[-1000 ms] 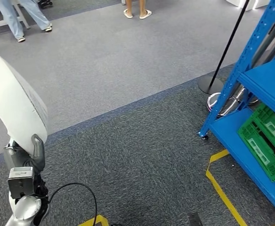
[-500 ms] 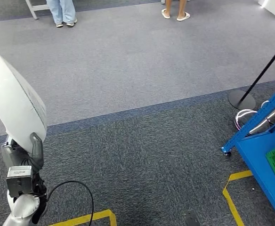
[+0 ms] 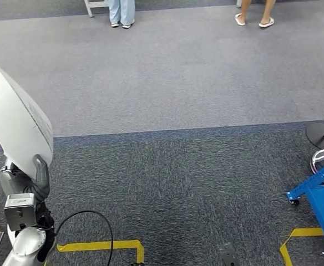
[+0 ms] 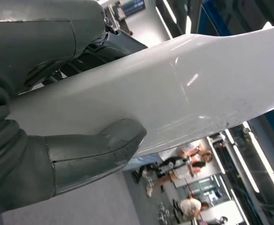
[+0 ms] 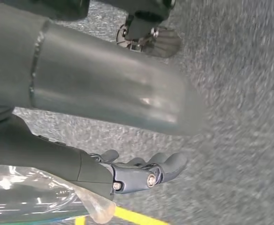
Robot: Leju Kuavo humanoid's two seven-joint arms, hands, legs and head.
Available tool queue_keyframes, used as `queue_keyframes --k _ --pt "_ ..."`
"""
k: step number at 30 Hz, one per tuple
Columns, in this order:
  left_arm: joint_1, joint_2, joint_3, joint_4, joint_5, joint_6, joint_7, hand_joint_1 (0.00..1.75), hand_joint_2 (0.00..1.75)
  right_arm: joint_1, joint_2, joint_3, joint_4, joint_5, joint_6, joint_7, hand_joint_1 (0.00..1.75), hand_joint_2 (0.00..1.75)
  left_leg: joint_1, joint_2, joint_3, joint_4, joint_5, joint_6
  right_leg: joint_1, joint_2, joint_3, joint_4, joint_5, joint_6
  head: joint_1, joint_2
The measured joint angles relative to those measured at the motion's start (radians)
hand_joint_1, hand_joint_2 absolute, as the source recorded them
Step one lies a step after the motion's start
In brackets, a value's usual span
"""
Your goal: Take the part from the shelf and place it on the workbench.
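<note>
Grey carpet (image 3: 173,83) covered the floor in the head view, a lighter band farther off and a darker band nearer, with a thin blue strip between them. Yellow tape (image 3: 106,245) marked lines on the dark carpet near the robot, and another taped corner lay beside the blue shelf (image 3: 323,202), whose wheeled foot and lowest board showed at the right edge. A round black stand base sat just beyond the shelf.

The part (image 3: 15,119), a large smooth white curved panel, stood tilted at the left of the head view, off the floor and well apart from the shelf. The left hand (image 3: 30,180) gripped its lower edge; in the left wrist view the thick grey thumb (image 4: 96,147) pressed flat against one glossy face of the part (image 4: 199,89) while the darker fingers lay against the other face.

The right hand (image 5: 135,171) hung above the carpet, fingers loosely extended and slightly curled, holding nothing.

Two persons' legs (image 3: 120,11) and sandalled feet (image 3: 254,21) stood on the far carpet. A black cable (image 3: 89,219) looped beside the left arm.
</note>
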Motion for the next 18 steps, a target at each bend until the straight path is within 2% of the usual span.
queue_keyframes --k 1,2,3,4,5,7,8,9,11,12,13,14,15,16,18 --pt "-0.001 0.000 0.000 0.001 0.002 0.000 0.000 1.75 1.75 -0.002 0.001 0.002 0.000 0.002 0.003 0.001 0.00 0.00 -0.001 0.014 0.037 -0.069 0.036 0.002 0.000 -0.013 0.003 0.000 -0.002 0.002 0.000 0.000" --pt "-0.002 0.000 0.000 0.001 0.005 0.000 0.000 1.75 1.75 -0.004 0.002 0.004 0.000 0.003 0.006 0.002 0.00 0.00 -0.006 0.041 0.075 -0.139 0.059 0.006 0.002 -0.024 0.007 0.000 -0.006 0.006 0.000 0.000" --pt "-0.005 0.000 0.000 0.001 0.006 0.000 0.000 1.75 1.75 -0.004 0.002 0.006 0.000 0.003 0.009 0.004 0.00 0.00 -0.011 0.063 0.103 -0.194 0.074 0.012 0.005 -0.034 0.010 0.001 -0.009 0.010 0.000 0.000" --pt "-0.006 0.000 0.000 0.001 0.007 0.000 0.000 1.75 1.75 -0.005 0.002 0.007 0.000 0.003 0.010 0.005 0.00 0.00 -0.017 0.079 0.117 -0.224 0.078 0.019 0.007 -0.045 0.012 0.001 -0.012 0.015 0.001 0.000" --pt "-0.007 0.000 0.001 0.002 0.008 0.001 0.000 1.75 1.75 -0.005 0.002 0.008 0.000 0.003 0.012 0.007 0.00 0.00 -0.022 0.082 0.118 -0.233 0.073 0.025 0.009 -0.057 0.014 0.001 -0.014 0.020 0.001 0.000" --pt "-0.005 0.000 0.001 0.002 0.010 0.002 0.000 1.75 1.75 -0.006 0.002 0.009 0.000 0.003 0.015 0.009 0.00 0.00 -0.021 0.055 0.117 -0.239 0.077 0.038 0.007 -0.073 0.018 0.001 -0.021 0.030 0.002 0.000" --pt "-0.005 0.000 0.002 0.002 0.011 0.003 0.000 1.75 1.75 -0.008 0.002 0.010 0.000 0.003 0.016 0.010 0.00 0.00 -0.019 0.043 0.119 -0.243 0.079 0.044 0.006 -0.058 0.015 0.011 -0.032 0.034 0.003 0.000" --pt "-0.006 -0.001 0.002 0.003 0.012 0.003 0.000 1.75 1.75 -0.009 0.002 0.011 -0.001 0.004 0.016 0.009 0.00 0.00 -0.015 0.032 0.122 -0.247 0.081 0.050 0.004 -0.031 0.002 0.041 -0.050 0.038 0.006 0.000" --pt "-0.008 -0.002 0.002 0.004 0.013 0.003 0.000 1.75 1.75 -0.007 0.002 0.013 -0.001 0.004 0.019 0.010 0.00 0.00 -0.012 0.009 0.124 -0.249 0.083 0.058 0.002 0.032 -0.059 0.164 -0.108 0.042 0.012 0.000" --pt "-0.007 -0.002 0.002 0.006 0.013 0.003 0.000 1.75 1.75 -0.004 0.002 0.014 -0.001 0.004 0.021 0.010 0.00 0.00 -0.012 -0.005 0.123 -0.248 0.082 0.059 0.002 0.046 -0.098 0.235 -0.133 0.043 0.013 0.000" --pt "-0.006 -0.002 0.002 0.007 0.013 0.003 0.000 1.75 1.75 -0.001 0.002 0.015 0.000 0.005 0.023 0.010 0.00 0.00 -0.013 -0.020 0.123 -0.248 0.082 0.060 0.002 0.052 -0.129 0.285 -0.144 0.043 0.013 0.000" --pt "-0.004 -0.002 0.002 0.008 0.013 0.003 0.000 1.75 1.75 0.001 0.002 0.015 0.000 0.006 0.025 0.010 0.00 0.00 -0.013 -0.035 0.124 -0.247 0.082 0.060 0.002 0.055 -0.143 0.298 -0.134 0.042 0.014 0.000" --pt "-0.003 -0.002 0.002 0.009 0.013 0.002 0.000 1.75 1.75 0.001 0.002 0.016 0.000 0.006 0.027 0.010 0.00 0.00 -0.013 -0.050 0.125 -0.247 0.082 0.059 0.001 0.058 -0.136 0.268 -0.103 0.040 0.014 0.000" --pt "-0.002 -0.002 0.002 0.010 0.013 0.002 0.000 1.75 1.75 0.000 0.002 0.016 0.000 0.006 0.028 0.010 0.00 0.00 -0.012 -0.064 0.126 -0.246 0.081 0.058 0.000 0.068 -0.112 0.203 -0.059 0.038 0.013 0.000" --pt "-0.003 -0.002 0.002 0.010 0.013 0.001 0.000 1.75 1.75 -0.002 0.002 0.017 0.000 0.008 0.030 0.010 0.00 0.00 -0.012 -0.090 0.125 -0.240 0.078 0.052 -0.005 0.115 -0.053 0.067 0.002 0.035 0.013 0.000"
